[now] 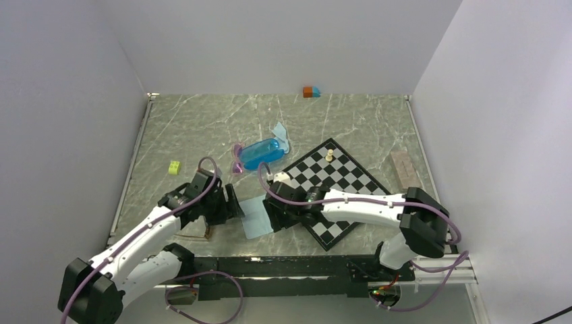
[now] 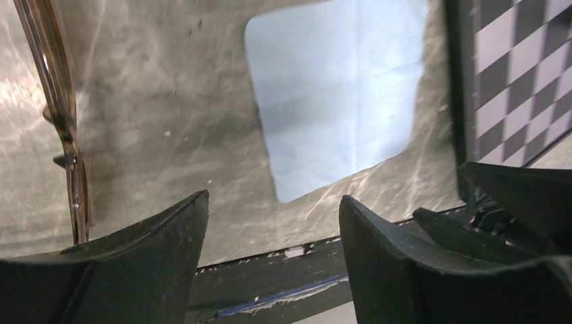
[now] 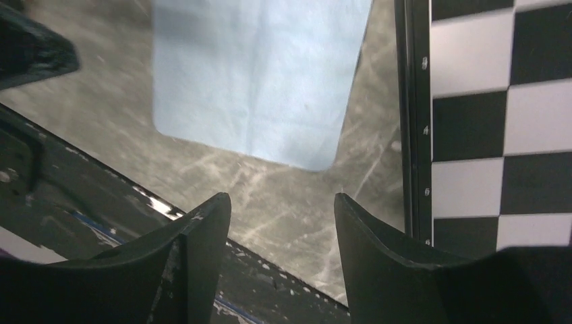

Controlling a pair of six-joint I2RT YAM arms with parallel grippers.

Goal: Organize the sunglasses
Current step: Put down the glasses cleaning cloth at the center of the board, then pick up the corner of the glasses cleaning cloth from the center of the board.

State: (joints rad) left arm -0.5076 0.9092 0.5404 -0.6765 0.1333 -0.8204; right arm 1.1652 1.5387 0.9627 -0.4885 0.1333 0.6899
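Note:
The small translucent purple sunglasses (image 1: 237, 159) lie against the left end of the blue capsule case (image 1: 260, 153), far from both grippers. The thin brown-framed sunglasses show as a long temple (image 2: 64, 121) at the left edge of the left wrist view, and as a brownish bit (image 1: 208, 231) beside the left arm. My left gripper (image 1: 233, 206) (image 2: 273, 198) is open and holds nothing, low over the table left of a light-blue cloth (image 1: 255, 216). My right gripper (image 1: 270, 216) (image 3: 280, 196) is open too, facing that cloth (image 3: 256, 74) from the right.
A chessboard (image 1: 337, 182) (image 3: 499, 101) lies right of the cloth with a pale piece (image 1: 329, 155) on it. A second cloth (image 1: 280, 131) sits under the case. A yellow brick (image 1: 175, 167), a pinkish block (image 1: 405, 169) and orange and blue cubes (image 1: 311, 92) lie around.

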